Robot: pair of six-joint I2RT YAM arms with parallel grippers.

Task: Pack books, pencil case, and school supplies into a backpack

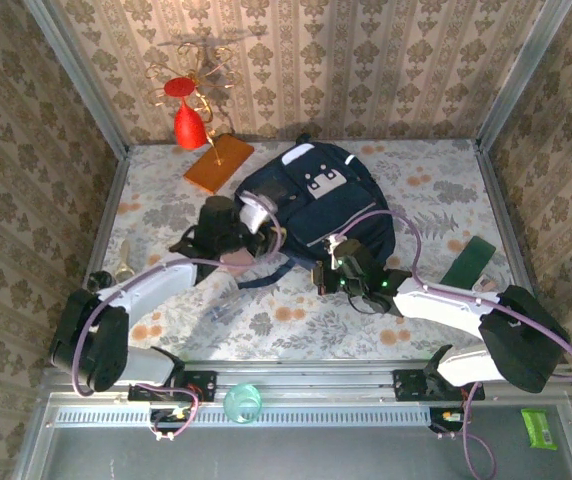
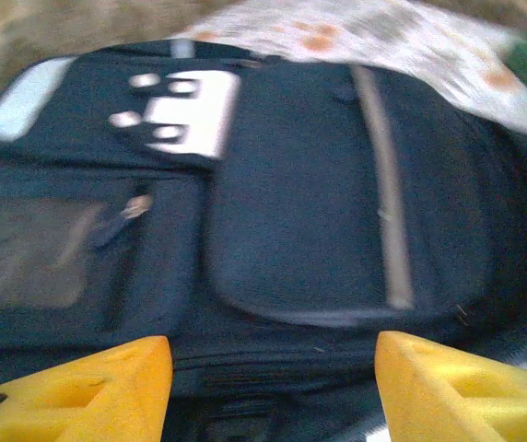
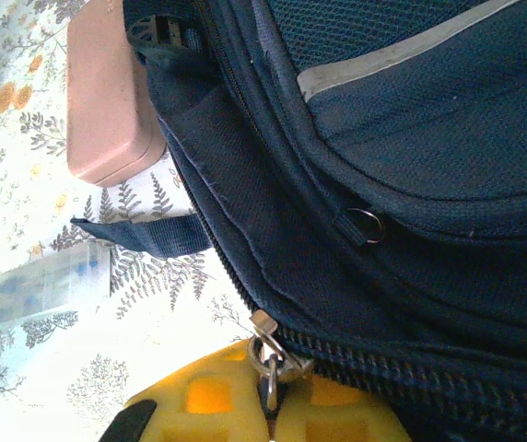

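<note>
Floral tablecloth (image 1: 296, 320), papered walls on three sides. Backpack (image 1: 316, 200) lies flat mid-table, front pockets up. Right gripper (image 3: 268, 401) is pinched tight on the zipper pull (image 3: 265, 354) at the bag's side seam. Left gripper (image 2: 273, 368) hangs over the front pocket, yellow fingers (image 2: 88, 387) parted about halfway, nothing between them. Pencil case (image 3: 107, 101) rests against the bag's edge; whether its far end is inside, cannot tell. Dark green book (image 1: 468, 262) lies well apart, right. Judgement: bag fabric is soft and will sag, so the pull is the sound hold. The case looks hard and stiff; take it across its narrow middle.
</note>
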